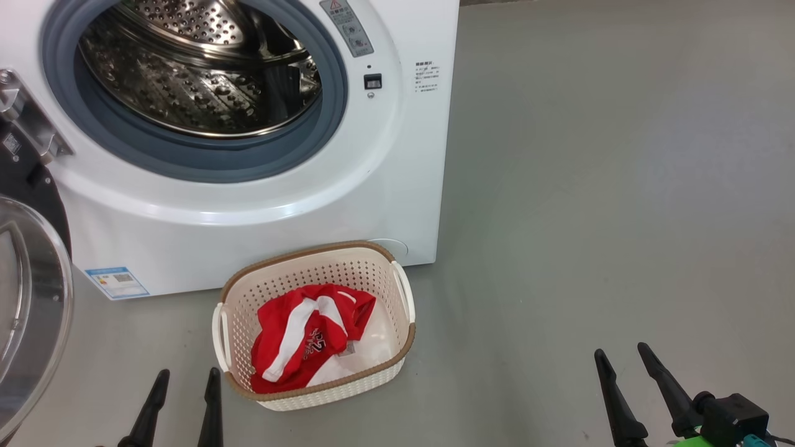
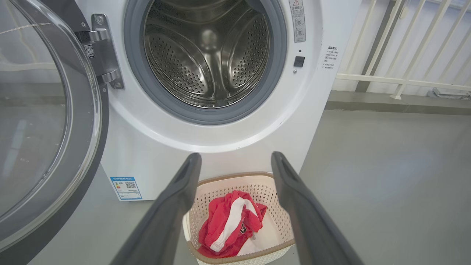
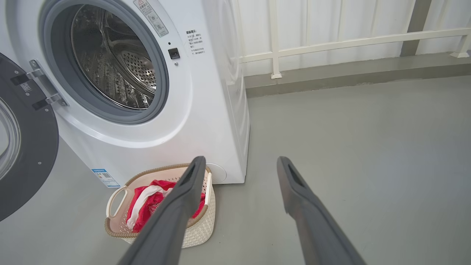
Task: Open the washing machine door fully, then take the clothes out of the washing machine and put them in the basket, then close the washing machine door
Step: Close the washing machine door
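Laundry looks dealt with: the clothes (image 1: pixel 304 338) lie bunched in the basket (image 1: pixel 310 251), which stands on the floor (image 1: pixel 590 186) just in front of the washing machine (image 1: pixel 248 230), toward its right corner. The drum (image 1: pixel 199 81) shows bare steel in all three views, with no fabric visible (its nearest lower lip is hidden from the head view). The washing machine door (image 1: pixel 25 298) hangs wide open on its hinge (image 2: pixel 101 51) at the machine's left.

The left end effector (image 1: pixel 189 372) hovers low near the basket's left side, fingers apart and holding nothing. The right end effector (image 1: pixel 621 349) hangs well to the right over bare floor, also spread and empty.

The unloading step seems finished, so closing the door is likely the step in hand. That calls for the left arm to reach round to the door's outer face, near the rim far from the hinge, then sweep it toward the opening and press until the latch catches, keeping the fingers clear of the seal.
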